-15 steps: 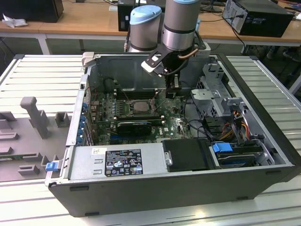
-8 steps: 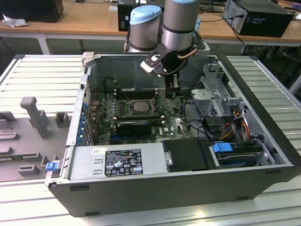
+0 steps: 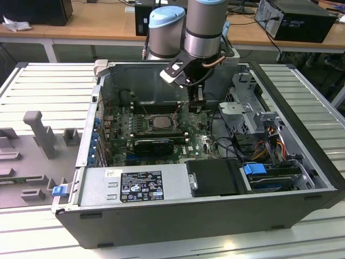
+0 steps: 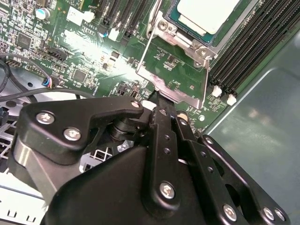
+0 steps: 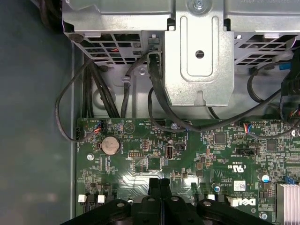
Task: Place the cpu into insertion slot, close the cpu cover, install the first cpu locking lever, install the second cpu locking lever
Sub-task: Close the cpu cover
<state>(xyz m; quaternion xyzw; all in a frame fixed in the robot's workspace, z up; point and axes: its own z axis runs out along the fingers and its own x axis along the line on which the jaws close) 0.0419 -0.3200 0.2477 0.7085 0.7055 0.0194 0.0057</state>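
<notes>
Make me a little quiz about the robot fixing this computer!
1. True or false: the cpu cover is shut flat over the cpu.
2. Pick one. In the second wrist view, the hand is nearest to:
A. the edge of the cpu cover
B. the coin battery
C. the blue clip
3. Fill the gap: the cpu lies in the ______.

Key
1. False. The cover is swung open, and green board shows through its window.
2. A
3. insertion slot
</notes>
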